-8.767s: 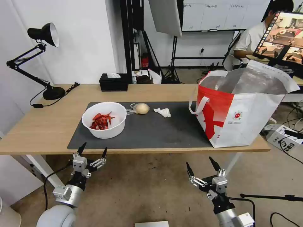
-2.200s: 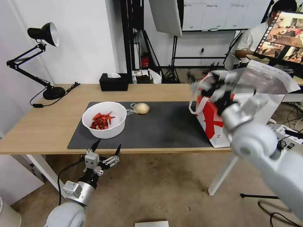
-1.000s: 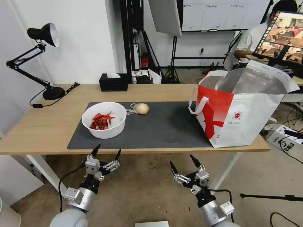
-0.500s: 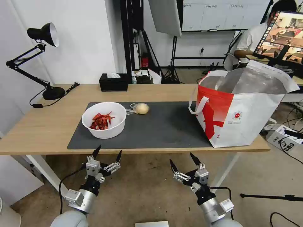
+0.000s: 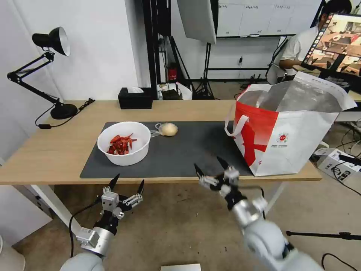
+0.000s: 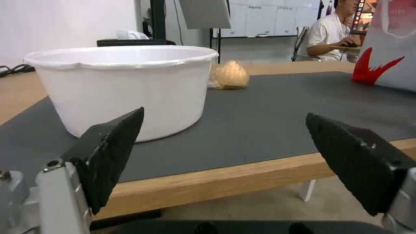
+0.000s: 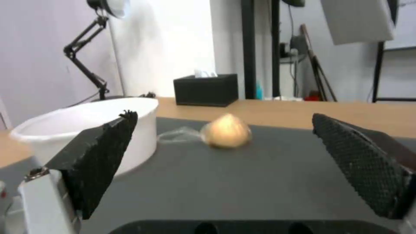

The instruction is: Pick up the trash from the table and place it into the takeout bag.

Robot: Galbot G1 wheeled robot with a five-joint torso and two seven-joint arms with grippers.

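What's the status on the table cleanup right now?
Right end effector open, empty, at mat's near edge, facing bun. Left end effector open, below table edge. Bowl and bun on mat; bag open. Path clear.

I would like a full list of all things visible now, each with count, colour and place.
table: one, light wood, under everything
mat: one, dark grey, on the table
bowl: one, white with red shells, mat's left part
bun: one, pale yellow, clear-bagged, beside the bowl
takeout bag: one, white and red, table's right end
tissue box: one, black, table's far edge
lamp: one, black, far left
left hand: open, below the front edge
right hand: open, over the mat's front edge
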